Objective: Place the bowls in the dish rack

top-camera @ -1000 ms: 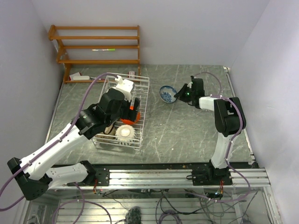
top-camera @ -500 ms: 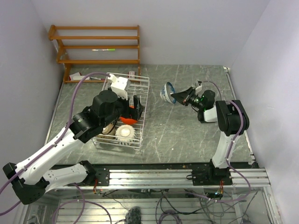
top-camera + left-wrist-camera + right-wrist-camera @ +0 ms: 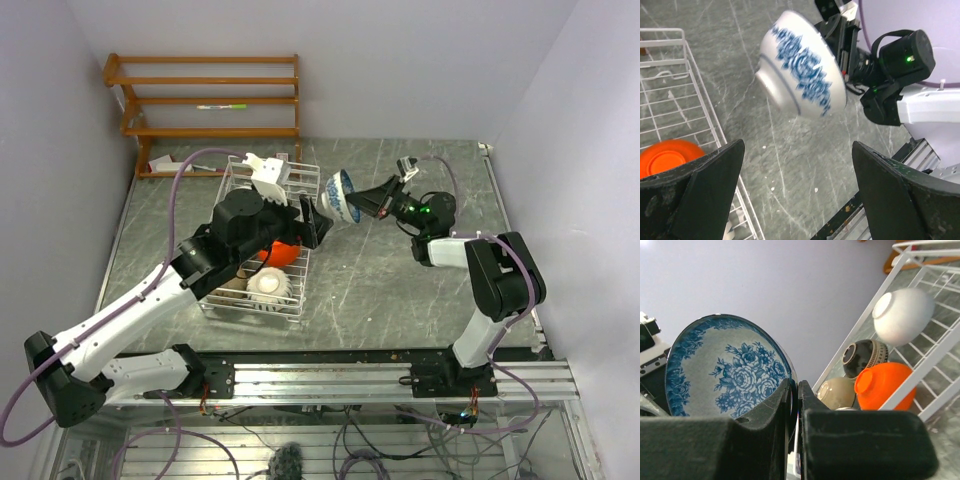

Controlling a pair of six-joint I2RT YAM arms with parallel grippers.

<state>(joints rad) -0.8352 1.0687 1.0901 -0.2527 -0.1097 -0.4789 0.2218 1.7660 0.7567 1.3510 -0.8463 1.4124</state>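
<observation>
Above the table (image 3: 400,285), right jaws pinch the blue-patterned bowl (image 3: 340,196); left jaws gape wide nearby.

No readable text, labels or numbers anywhere.

The white wire-grid dish rack (image 3: 670,107) is crowded at its near end by a cream-white ribbed bowl (image 3: 268,285), a tan-brown bowl (image 3: 837,392), a glossy black-brown bowl (image 3: 865,356) and a bright orange-red bowl (image 3: 280,250). Beyond the orange one, bare wire floor shows beside another white bowl. The left arm hangs over the rack's middle, its tool (image 3: 797,150) spread wide at the right rim. Just right of that rim the white bowl with blue pattern (image 3: 340,196), pinched in the right tool (image 3: 794,395), fills the air. The grey-green marbled table (image 3: 400,290) to the right lies open.
</observation>
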